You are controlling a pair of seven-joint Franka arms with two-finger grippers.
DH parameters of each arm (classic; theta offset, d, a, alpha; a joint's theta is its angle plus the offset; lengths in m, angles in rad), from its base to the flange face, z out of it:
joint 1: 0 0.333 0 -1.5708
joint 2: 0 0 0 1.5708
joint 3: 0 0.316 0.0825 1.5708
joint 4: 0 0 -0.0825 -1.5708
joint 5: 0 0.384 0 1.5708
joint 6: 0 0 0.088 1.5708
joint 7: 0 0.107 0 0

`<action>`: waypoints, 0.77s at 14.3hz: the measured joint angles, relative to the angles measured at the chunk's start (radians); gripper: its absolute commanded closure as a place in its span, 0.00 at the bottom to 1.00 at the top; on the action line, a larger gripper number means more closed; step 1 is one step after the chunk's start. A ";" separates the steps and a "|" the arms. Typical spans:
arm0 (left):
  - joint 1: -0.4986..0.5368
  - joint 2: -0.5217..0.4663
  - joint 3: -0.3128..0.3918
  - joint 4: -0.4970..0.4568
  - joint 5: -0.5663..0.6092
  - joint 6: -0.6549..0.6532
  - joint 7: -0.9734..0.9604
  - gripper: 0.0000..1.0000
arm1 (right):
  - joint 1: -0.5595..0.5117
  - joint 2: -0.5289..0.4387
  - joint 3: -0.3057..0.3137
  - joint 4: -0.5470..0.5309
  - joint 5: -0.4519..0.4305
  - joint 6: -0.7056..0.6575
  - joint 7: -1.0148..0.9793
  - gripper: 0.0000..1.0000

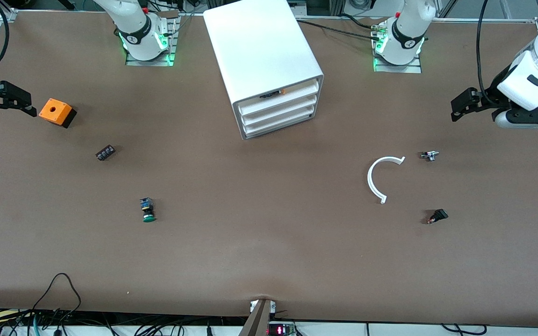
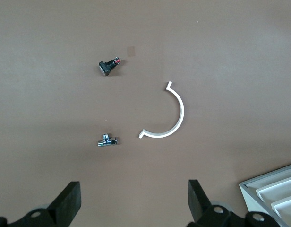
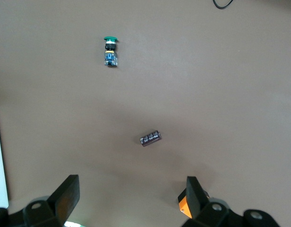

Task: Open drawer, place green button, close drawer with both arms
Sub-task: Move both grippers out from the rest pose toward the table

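Note:
The white cabinet [image 1: 269,56] stands at the table's back middle, its stacked white drawers [image 1: 278,112] all shut. The top level shows a black-and-orange item [image 1: 272,94]. The green-capped button [image 1: 147,210] lies on its side on the table toward the right arm's end, nearer the front camera. It also shows in the right wrist view [image 3: 110,51]. My right gripper [image 1: 14,112] [image 3: 131,184] is open and empty, up over the table's edge beside the orange cube. My left gripper [image 1: 458,107] [image 2: 133,189] is open and empty, up over the left arm's end.
An orange cube with a hole [image 1: 55,112] [image 3: 183,205] and a small black part [image 1: 105,152] [image 3: 150,138] lie toward the right arm's end. A white arc [image 1: 381,177] [image 2: 169,113], a silver fitting [image 1: 429,155] [image 2: 106,140] and a black rocker switch [image 1: 437,216] [image 2: 107,67] lie toward the left arm's end.

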 measured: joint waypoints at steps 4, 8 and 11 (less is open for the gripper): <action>0.000 0.000 0.000 0.000 0.000 0.000 0.000 0.00 | 0.000 0.000 0.000 0.000 0.000 0.000 0.004 0.00; 0.000 0.000 0.000 0.004 0.000 -0.020 0.000 0.00 | 0.000 0.001 0.000 0.000 0.000 0.000 0.013 0.00; 0.001 0.000 0.000 0.011 0.000 -0.039 0.000 0.00 | 0.000 0.007 0.000 0.000 0.000 -0.001 0.013 0.00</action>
